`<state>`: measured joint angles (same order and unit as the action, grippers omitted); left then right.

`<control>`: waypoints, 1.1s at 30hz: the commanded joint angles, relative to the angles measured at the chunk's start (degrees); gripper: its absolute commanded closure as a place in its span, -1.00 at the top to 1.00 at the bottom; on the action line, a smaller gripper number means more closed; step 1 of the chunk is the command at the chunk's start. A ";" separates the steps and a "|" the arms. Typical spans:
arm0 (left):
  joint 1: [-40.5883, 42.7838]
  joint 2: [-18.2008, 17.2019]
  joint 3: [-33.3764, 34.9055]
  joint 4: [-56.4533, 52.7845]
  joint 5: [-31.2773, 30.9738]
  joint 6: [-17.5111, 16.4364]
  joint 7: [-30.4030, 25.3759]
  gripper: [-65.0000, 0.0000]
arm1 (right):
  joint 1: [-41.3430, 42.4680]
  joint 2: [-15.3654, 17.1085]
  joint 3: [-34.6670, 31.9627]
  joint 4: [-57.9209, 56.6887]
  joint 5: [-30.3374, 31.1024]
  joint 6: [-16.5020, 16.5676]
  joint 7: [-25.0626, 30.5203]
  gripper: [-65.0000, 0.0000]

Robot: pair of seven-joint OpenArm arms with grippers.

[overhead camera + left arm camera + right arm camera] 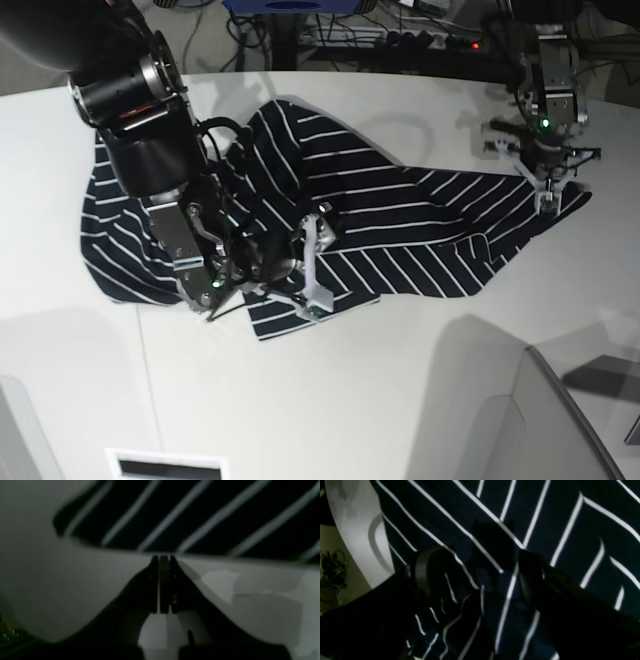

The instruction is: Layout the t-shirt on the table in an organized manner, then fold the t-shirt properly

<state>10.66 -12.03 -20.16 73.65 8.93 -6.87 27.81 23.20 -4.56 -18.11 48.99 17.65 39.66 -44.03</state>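
**Shirt half spread, folding not yet begun**

Shirt (330, 215) is lying across the middle of the tabletop (400, 390), reaching from the base view's left side out to its far right, where one corner is being pinched. By the look of it, the laying-out step is only partly done: the cloth is opened wide but not flat, with a rumpled fold near its front edge and loose bunching at the left. No neat fold is showing, so squaring it up and all the folding are judged to be remaining.

The left tool (163, 558) is sitting pressed together at the hem, apparently clamped on the shirt's edge. The right tool (480, 572) is hovering over the crumpled front part with its jaws apart, cloth lying between them, nothing gripped as far as can be told.

The fabric is looking dark navy with thin white stripes, soft and wrinkling easily.
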 commanded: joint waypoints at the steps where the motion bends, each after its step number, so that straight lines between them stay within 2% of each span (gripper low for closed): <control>1: -0.59 -0.67 -0.28 -0.20 0.26 0.50 -0.69 -1.00 | 2.25 0.47 0.13 0.72 0.42 0.34 0.82 0.33; 5: -2.61 -0.67 -0.19 -2.92 0.26 0.50 -0.69 -1.00 | 3.04 1.44 0.22 0.46 0.42 0.34 0.82 0.33; 9: -3.75 -1.02 4.21 -4.50 0.26 0.50 -0.69 -1.00 | 3.13 1.26 0.22 0.37 0.42 0.34 0.82 0.33; 14: -5.16 -0.76 7.28 -4.59 0.26 0.50 -0.69 -1.00 | 2.95 -0.41 0.31 0.37 0.42 0.34 0.82 0.33; 21: -7.62 -0.06 7.37 -4.68 0.26 0.50 -0.34 -1.00 | 2.95 -2.08 0.31 -2.27 0.42 0.34 0.91 0.33; 25: -7.97 -0.14 7.37 -5.12 0.26 0.50 -0.34 -1.00 | 2.95 -2.34 0.31 -4.20 0.42 0.34 3.11 0.32; 27: -8.15 -0.14 7.37 -6.26 0.26 0.50 -0.52 -1.00 | 3.04 -2.34 0.31 -5.08 0.42 0.34 3.28 0.15; 32: -9.73 -0.14 7.37 -8.37 0.26 0.50 -0.69 -1.00 | 3.13 -2.34 0.31 -4.82 0.50 0.34 3.20 -0.67; 33: -9.91 -0.14 7.37 -8.64 0.26 0.50 -0.69 -1.00 | 3.22 -2.34 0.31 -4.82 0.50 0.34 3.20 -0.76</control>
<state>0.78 -11.79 -12.80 64.82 9.23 -5.96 26.04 24.60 -6.48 -17.93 43.11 17.19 39.53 -41.56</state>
